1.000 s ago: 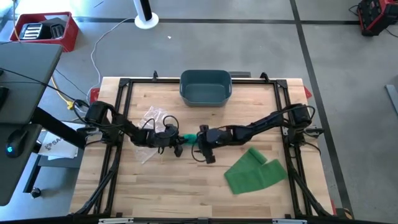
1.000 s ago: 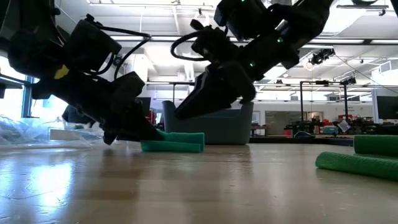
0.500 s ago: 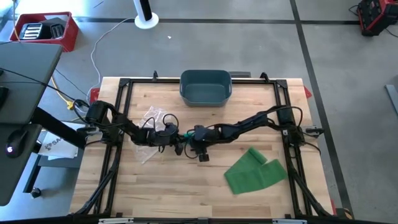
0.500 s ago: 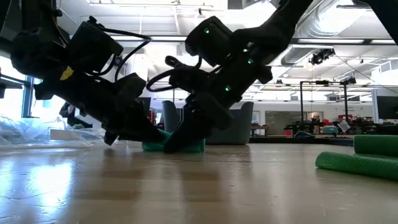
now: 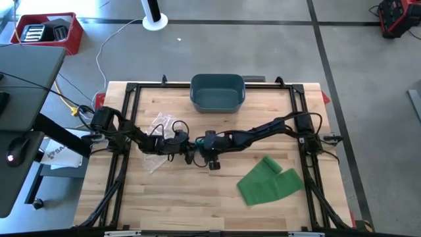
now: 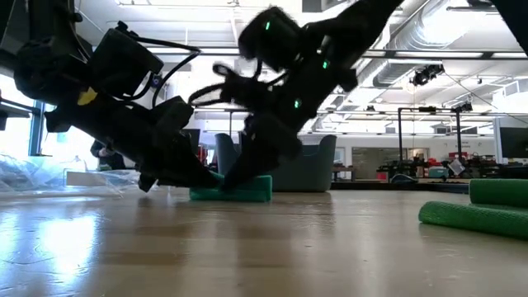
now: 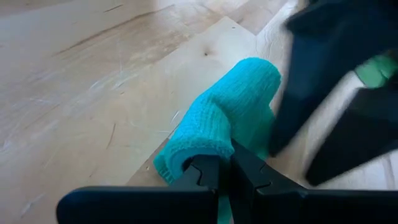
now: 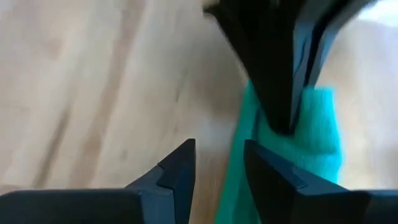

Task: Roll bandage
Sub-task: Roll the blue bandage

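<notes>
The left gripper (image 7: 225, 180) is pinching the teal bandage (image 7: 224, 112) with fingers closed; the right gripper (image 8: 219, 163) is hovering narrowly parted beside it.

High cam straight down; low cam table-level, facing room; wrist cams close (all share the roll (image 6: 232, 189)).

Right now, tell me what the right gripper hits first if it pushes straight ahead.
Probably the teal bandage roll, just ahead of the right gripper; the left gripper, pinching it, lies right behind. Depth is unclear.
</notes>
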### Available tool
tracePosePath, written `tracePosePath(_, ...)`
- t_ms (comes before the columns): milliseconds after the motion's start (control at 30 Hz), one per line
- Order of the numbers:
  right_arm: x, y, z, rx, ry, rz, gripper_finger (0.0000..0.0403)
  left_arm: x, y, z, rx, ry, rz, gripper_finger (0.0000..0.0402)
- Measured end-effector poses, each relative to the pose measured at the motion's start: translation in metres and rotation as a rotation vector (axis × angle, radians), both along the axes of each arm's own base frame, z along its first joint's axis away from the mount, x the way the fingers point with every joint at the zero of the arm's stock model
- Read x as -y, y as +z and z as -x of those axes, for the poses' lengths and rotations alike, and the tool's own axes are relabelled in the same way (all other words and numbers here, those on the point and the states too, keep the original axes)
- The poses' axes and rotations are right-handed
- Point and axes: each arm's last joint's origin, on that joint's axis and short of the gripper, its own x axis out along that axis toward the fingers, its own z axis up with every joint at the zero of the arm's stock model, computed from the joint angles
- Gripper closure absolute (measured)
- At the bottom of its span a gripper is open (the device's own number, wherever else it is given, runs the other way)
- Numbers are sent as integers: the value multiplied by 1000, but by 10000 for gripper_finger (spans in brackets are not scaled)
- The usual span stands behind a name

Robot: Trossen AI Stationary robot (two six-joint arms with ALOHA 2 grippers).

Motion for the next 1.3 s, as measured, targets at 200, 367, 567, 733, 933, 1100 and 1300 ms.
tracePosePath(200, 7, -14, -2, -24, -37, -55, 285, 0, 0, 0, 3, -1, -2, 397)
tracePosePath(367, 7, -14, -2, -25, -29, -59, 350, 1, 1, 0, 7, -7, -8, 397)
tracePosePath(567, 1, -12, 0, -31, -34, -29, 394, 3, 1, 0, 8, -19, -16, 397)
tracePosePath(733, -11, -4, 6, -65, 6, 24, 401, 3, 1, -1, 10, -19, -15, 396)
tracePosePath(933, -14, 9, 7, -24, -14, 110, 402, 3, 1, 0, -2, -26, -22, 396)
tracePosePath(1100, -10, 19, 8, 11, -121, 194, 403, 3, 1, -1, -3, -53, -31, 396)
tracePosePath(1300, -8, 18, 9, -4, -177, 193, 403, 10, 2, -1, 10, -83, -29, 396)
